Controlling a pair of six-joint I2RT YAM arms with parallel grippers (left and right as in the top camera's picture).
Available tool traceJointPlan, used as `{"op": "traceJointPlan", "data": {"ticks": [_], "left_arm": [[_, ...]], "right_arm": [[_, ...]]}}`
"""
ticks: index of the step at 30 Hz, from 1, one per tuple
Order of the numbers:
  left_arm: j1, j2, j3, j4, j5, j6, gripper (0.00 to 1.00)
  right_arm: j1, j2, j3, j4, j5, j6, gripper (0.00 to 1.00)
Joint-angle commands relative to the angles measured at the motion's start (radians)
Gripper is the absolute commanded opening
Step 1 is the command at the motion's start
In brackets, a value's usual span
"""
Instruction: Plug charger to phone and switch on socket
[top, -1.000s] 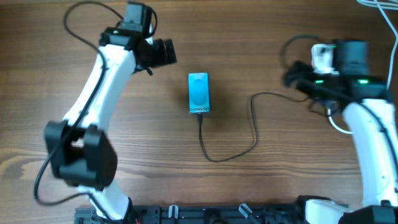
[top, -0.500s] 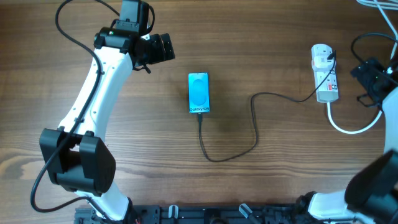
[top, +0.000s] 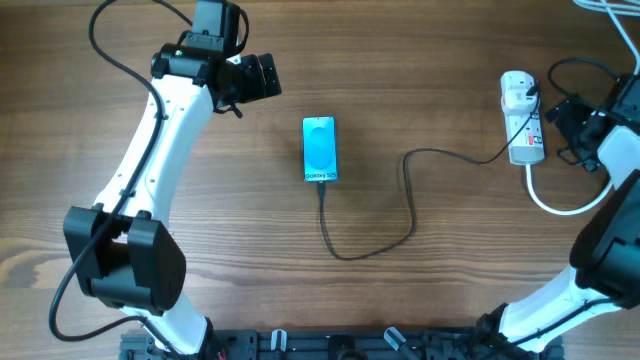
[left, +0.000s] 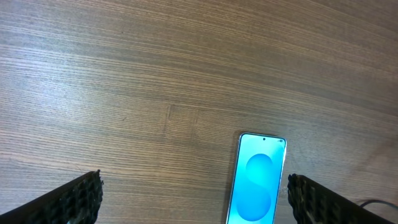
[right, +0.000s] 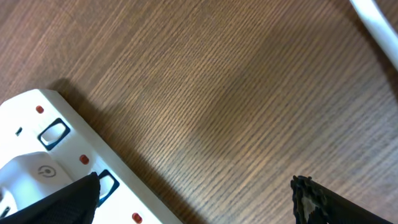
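The phone (top: 320, 149) lies flat in the middle of the table with its cyan screen up; it also shows in the left wrist view (left: 255, 180). The thin black charger cable (top: 409, 195) runs from the phone's lower end, loops across the table and reaches the black plug (top: 527, 95) in the white socket strip (top: 522, 125). My left gripper (top: 262, 78) is open and empty, up and left of the phone (left: 196, 199). My right gripper (top: 562, 128) is open and empty just right of the socket. In the right wrist view (right: 196, 199) its left finger hangs over a switch on the strip (right: 37, 146).
The socket's white mains cord (top: 560, 205) curves away at the right edge under my right arm and shows in the right wrist view (right: 376, 25). Thick black arm cables loop near both arms. A black rail (top: 330, 345) runs along the table's front edge.
My right arm swung away from the socket to the right edge, then came back a little toward it. My left gripper shifted slightly up.
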Motion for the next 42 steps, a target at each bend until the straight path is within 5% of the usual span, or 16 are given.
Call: {"op": "traceJointPlan", "data": {"ticks": [1, 42], "left_arm": [[0.001, 0.010, -0.003, 0.000, -0.017, -0.012, 1.00], [0.001, 0.010, -0.003, -0.001, -0.017, -0.012, 1.00]], "right_arm": [[0.018, 0.050, 0.017, 0.013, -0.018, 0.012, 1.00], [0.057, 0.082, 0.017, 0.002, -0.043, 0.014, 1.00]]}}
